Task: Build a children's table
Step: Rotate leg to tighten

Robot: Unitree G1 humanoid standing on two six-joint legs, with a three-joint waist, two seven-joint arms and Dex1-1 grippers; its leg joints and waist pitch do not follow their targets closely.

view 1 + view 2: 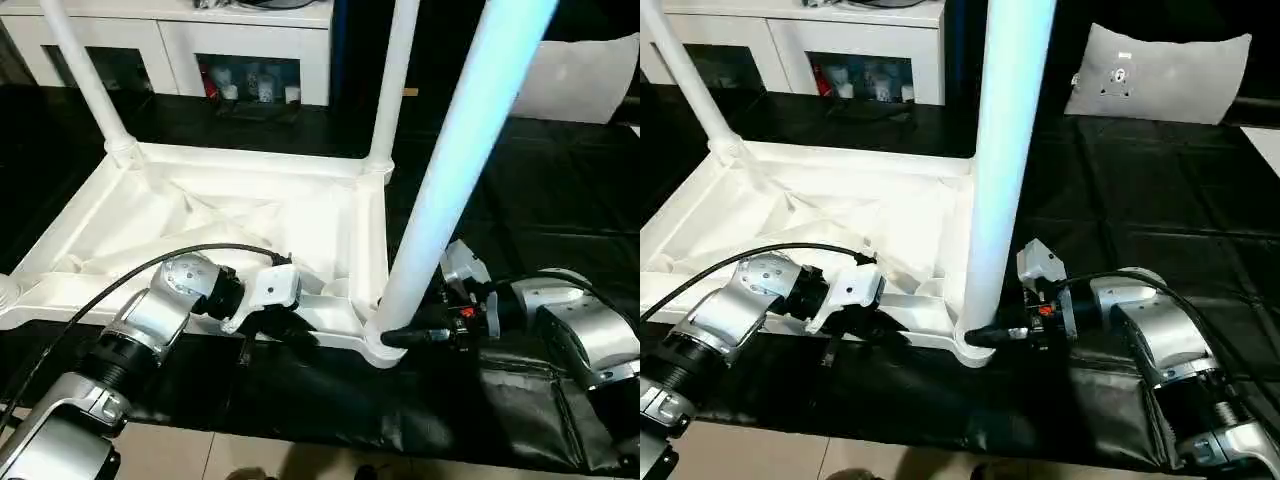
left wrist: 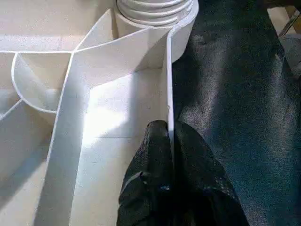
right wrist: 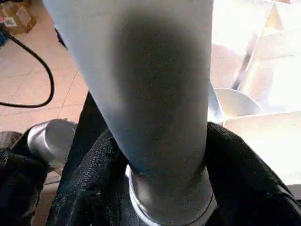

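the tabletop (image 1: pixel 250 215) lies ribs-up on the black-covered bench (image 1: pixel 1140 200). two far legs (image 1: pixel 395 80) stand socketed. the right gripper (image 1: pixel 410 338) has its jaws closed around a third leg (image 1: pixel 455 160) at the near corner socket; the left gripper (image 2: pixel 171 141) pinches the rim. the fourth leg seems left.

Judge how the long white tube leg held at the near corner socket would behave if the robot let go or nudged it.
The leg looks rigid, not floppy. Leaning in its socket, it may tip if the right pincer releases. Its smooth round surface looks slippery and apt to roll.
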